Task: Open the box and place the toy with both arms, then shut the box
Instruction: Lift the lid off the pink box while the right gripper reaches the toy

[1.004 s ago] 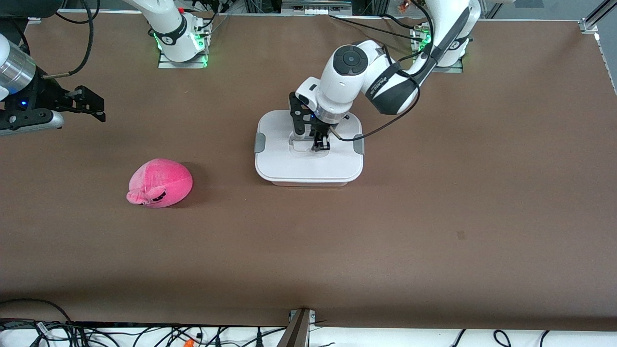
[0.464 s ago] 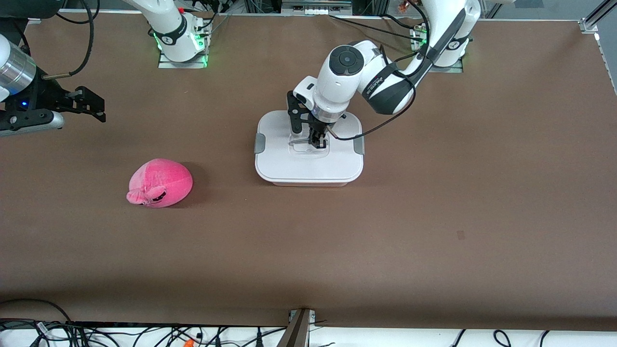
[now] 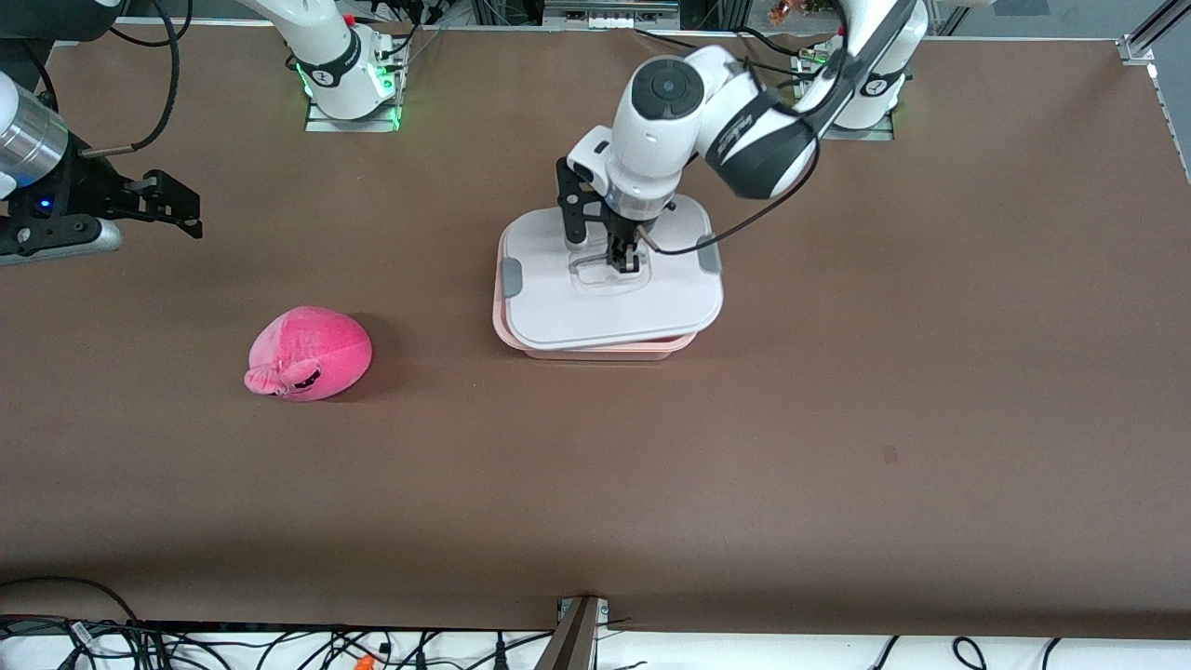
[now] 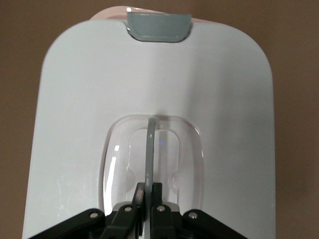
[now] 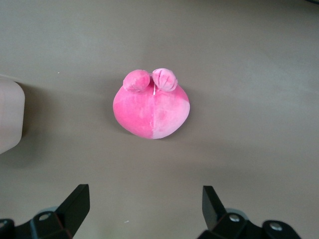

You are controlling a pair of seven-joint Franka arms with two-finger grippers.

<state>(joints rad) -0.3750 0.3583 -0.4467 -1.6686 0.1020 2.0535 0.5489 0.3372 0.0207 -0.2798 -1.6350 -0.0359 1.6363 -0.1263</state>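
Note:
The pink box (image 3: 595, 348) stands mid-table. Its white lid (image 3: 609, 298) with grey side clips (image 3: 511, 276) is lifted a little off the tub and sits askew over it, so the tub's pink rim shows. My left gripper (image 3: 622, 262) is shut on the lid's thin grey handle (image 4: 150, 149) in the recessed centre and holds the lid (image 4: 79, 124) up. The pink plush toy (image 3: 309, 355) lies on the table toward the right arm's end. My right gripper (image 3: 177, 203) is open and empty in the air near the table's edge, and its wrist view shows the toy (image 5: 152, 104).
The brown table (image 3: 837, 419) is bare around the box and the toy. The arm bases (image 3: 349, 84) stand along the table's top edge. Cables (image 3: 279, 647) hang below the edge nearest the front camera.
My left gripper has lifted the lid off the tub and shifted it toward the left arm's end; the pink rim now shows. The right arm has barely moved.

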